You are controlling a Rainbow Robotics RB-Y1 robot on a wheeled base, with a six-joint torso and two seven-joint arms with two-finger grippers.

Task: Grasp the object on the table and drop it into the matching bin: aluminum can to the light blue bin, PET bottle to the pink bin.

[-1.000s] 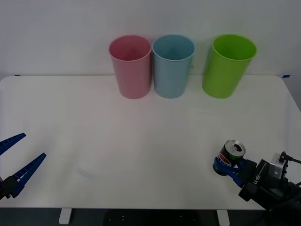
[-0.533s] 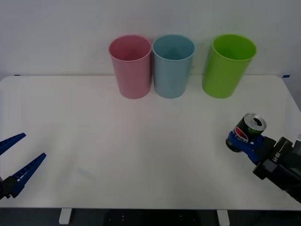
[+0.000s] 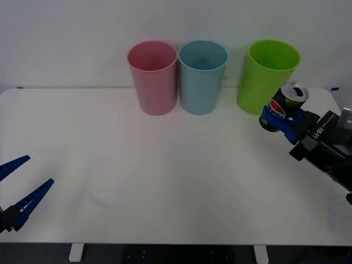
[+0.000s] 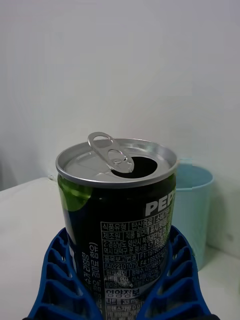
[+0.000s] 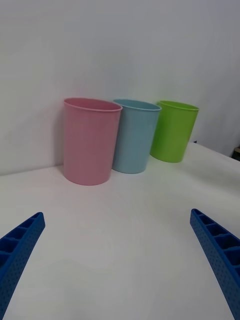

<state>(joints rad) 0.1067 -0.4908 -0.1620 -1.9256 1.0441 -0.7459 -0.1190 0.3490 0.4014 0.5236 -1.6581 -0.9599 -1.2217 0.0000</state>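
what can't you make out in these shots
- Bottom of the aluminum can: right wrist view, covered by the right hand's blue fingers and cut off at the picture's edge.
- Inside bottoms of the pink bin, light blue bin and green bin: front view, hidden by their own walls.
- Left hand: front view, its wrist is cut off by the picture's edge.

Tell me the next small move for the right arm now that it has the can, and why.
Probably carry the can leftward toward the light blue bin. The right gripper holds it raised in front of the lime green bin, so it's not yet over the matching bin.
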